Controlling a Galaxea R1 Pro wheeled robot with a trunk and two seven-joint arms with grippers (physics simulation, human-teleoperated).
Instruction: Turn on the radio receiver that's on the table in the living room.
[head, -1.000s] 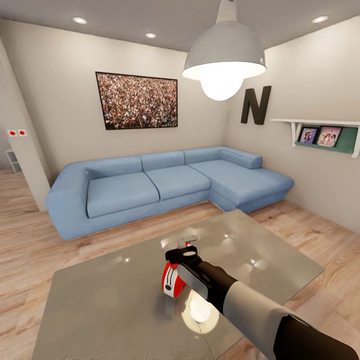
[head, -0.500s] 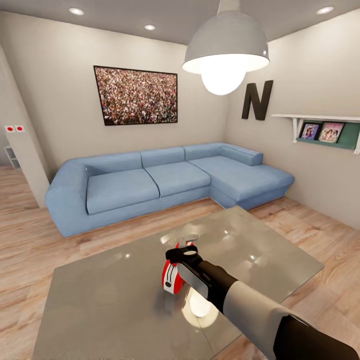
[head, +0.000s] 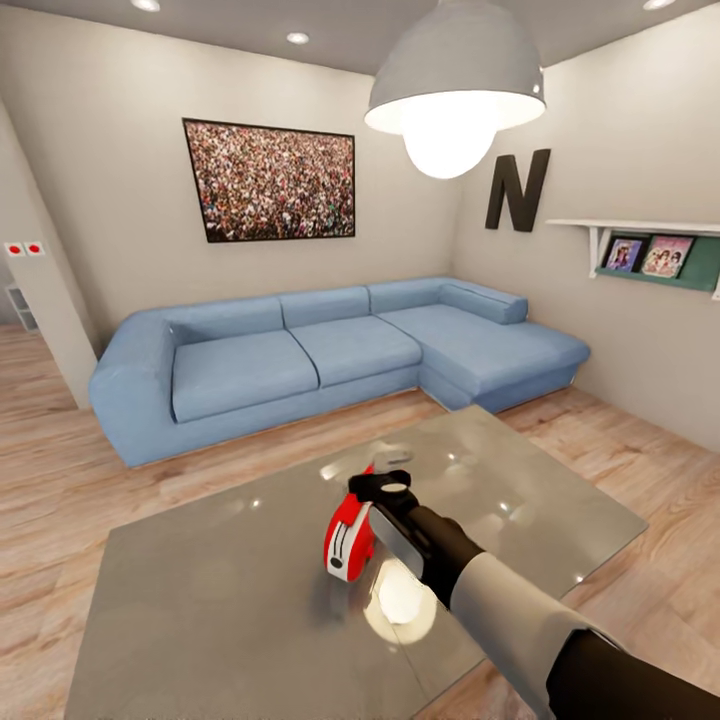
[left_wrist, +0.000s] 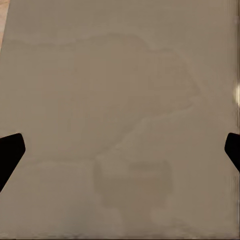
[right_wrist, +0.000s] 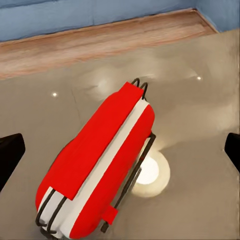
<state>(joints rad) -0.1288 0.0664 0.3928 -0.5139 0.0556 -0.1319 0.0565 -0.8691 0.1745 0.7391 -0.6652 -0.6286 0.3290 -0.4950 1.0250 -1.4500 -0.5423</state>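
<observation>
The red radio receiver with white stripes lies on the glossy grey table, near its middle. My right arm reaches in from the lower right, and my right gripper is just above and to the right of the radio. In the right wrist view the radio lies close under my right gripper, whose dark fingertips stand far apart at the frame's edges, holding nothing. My left gripper hangs open over the bare table top.
A blue L-shaped sofa runs behind the table on light wood floor. A big pendant lamp hangs in front of my head camera. Crowd picture, letter N and a wall shelf line the walls.
The head camera has moved, shifting the whole room a little. My right wrist has gone slightly right and away, so more of the radio's red side shows.
</observation>
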